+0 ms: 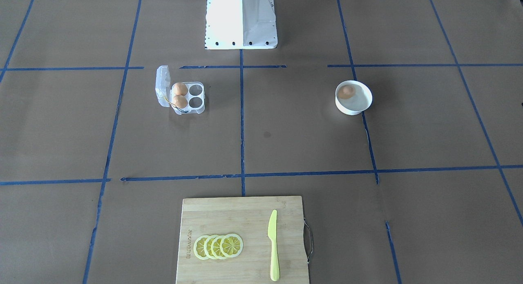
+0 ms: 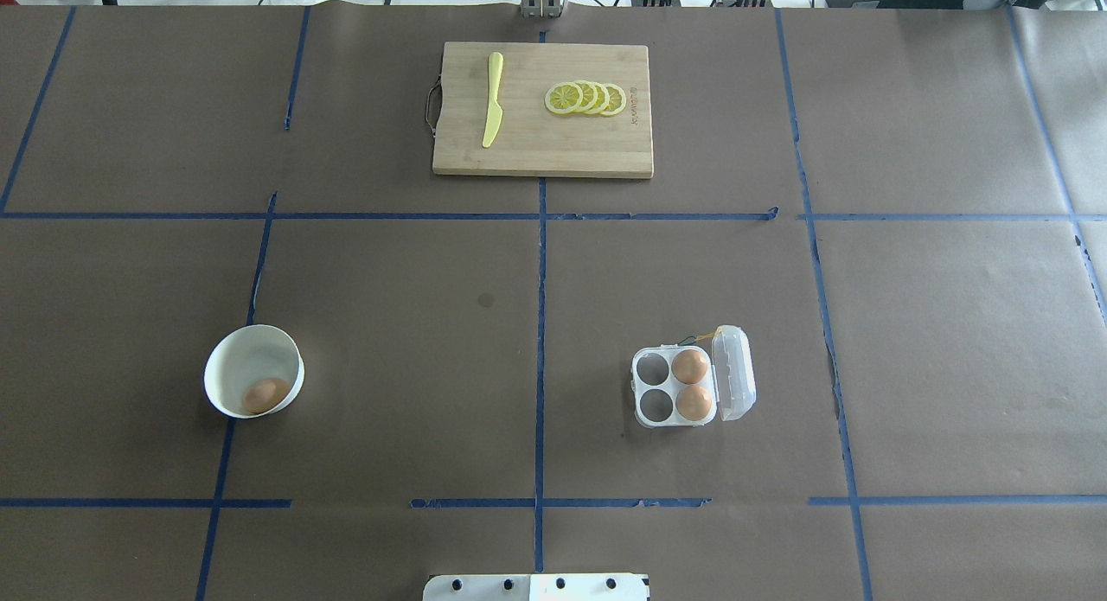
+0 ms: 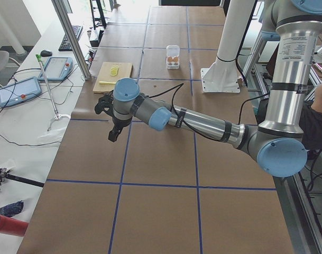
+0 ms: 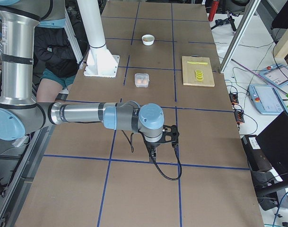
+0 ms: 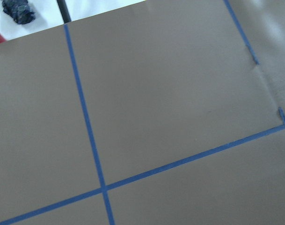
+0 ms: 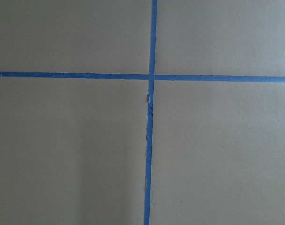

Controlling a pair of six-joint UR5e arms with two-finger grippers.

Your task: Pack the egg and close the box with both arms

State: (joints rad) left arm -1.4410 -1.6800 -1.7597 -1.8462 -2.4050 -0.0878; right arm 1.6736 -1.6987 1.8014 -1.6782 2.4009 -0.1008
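Observation:
One orange-brown egg [image 2: 265,395] lies in a round white bowl [image 2: 227,372] on the robot's left side; it also shows in the front view [image 1: 347,92]. The clear four-cell box [image 2: 655,385] stands open on the right side, its lid [image 2: 733,372] folded back, with two eggs [image 2: 689,367] [image 2: 694,402] in the cells by the hinge and two cells empty. A thin yellow string [image 2: 705,335] lies at its far corner. The left gripper [image 3: 114,135] and the right gripper [image 4: 153,151] hang over bare table far from both; both are open.
A wooden cutting board [image 2: 536,143] with a yellow knife [image 2: 493,108] and lemon slices [image 2: 586,98] lies at the far middle. The white base block [image 1: 241,22] stands at the robot's edge. The right wrist view shows only brown paper and blue tape. A person [image 4: 58,52] sits behind the robot.

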